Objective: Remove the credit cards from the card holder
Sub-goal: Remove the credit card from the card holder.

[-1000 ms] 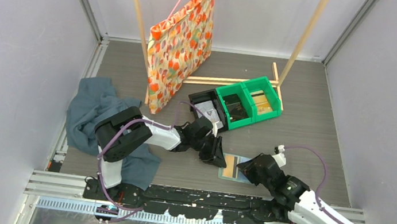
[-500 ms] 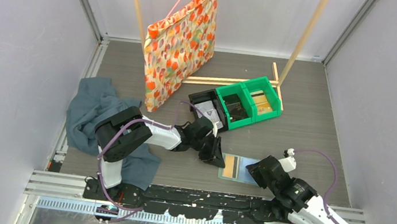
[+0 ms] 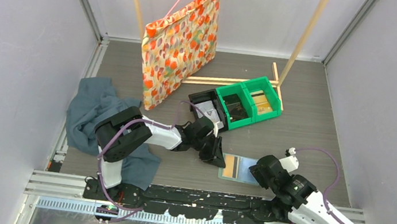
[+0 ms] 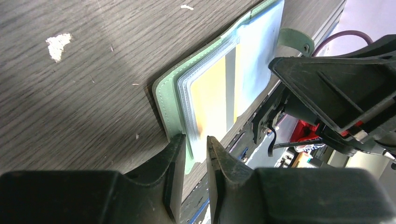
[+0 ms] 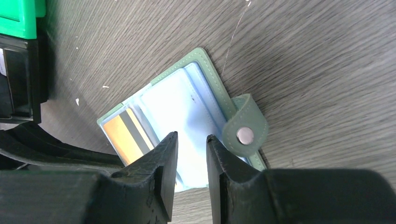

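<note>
The card holder lies open and flat near the table's front edge, a sage-green cover with pale blue panels and a snap tab. An orange card with a grey stripe sits in a clear sleeve on its left half. My left gripper is at the holder's left edge, its jaws a narrow gap apart over the cover's corner. My right gripper is at the holder's right edge, jaws slightly apart above the blue panel, nothing between them.
Two green bins and a black bin stand just behind the holder. A dark teal cloth lies at the left under the left arm. A patterned bag hangs from a wooden frame. A metal rail runs along the front.
My right gripper has drawn back a little to the right, and more of the holder's right half now shows. The hanging bag has swung a little left. The left arm has stayed put.
</note>
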`<action>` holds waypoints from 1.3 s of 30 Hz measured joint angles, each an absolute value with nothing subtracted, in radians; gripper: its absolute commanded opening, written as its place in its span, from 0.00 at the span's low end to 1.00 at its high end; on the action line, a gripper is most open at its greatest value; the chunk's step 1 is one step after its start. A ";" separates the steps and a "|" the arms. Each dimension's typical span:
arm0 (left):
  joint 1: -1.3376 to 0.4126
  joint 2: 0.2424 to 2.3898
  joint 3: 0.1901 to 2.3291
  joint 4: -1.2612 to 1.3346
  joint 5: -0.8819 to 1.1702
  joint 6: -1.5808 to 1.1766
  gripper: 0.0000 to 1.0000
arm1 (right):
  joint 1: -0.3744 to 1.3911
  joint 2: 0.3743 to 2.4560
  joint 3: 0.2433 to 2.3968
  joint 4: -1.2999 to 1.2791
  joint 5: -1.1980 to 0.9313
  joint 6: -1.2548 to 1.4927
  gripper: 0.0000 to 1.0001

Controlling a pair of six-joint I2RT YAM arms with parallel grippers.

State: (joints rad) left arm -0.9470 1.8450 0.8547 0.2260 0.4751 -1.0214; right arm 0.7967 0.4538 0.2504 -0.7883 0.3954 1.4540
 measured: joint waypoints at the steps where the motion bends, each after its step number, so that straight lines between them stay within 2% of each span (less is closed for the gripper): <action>1: -0.947 1.845 0.857 0.223 0.474 -1.018 0.25 | 0.797 0.463 0.261 -0.798 0.396 1.446 0.34; 8: -0.946 1.845 0.864 0.208 0.472 -1.009 0.25 | 0.797 0.538 0.374 -0.888 0.478 1.449 0.37; 22: -0.944 1.834 0.864 0.189 0.460 -1.005 0.26 | 0.797 0.747 0.424 -0.982 0.573 1.505 0.42; 33: -0.942 1.810 0.859 0.154 0.437 -0.987 0.26 | 0.797 0.650 0.323 -0.841 0.484 1.524 0.43; 39: -0.942 1.778 0.832 0.139 0.425 -0.986 0.28 | 0.797 0.651 0.286 -0.732 0.445 1.516 0.41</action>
State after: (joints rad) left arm -0.9417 1.7782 0.8318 0.1390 0.4248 -0.9855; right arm 0.7967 0.6514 0.2855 -0.7319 0.4454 1.5158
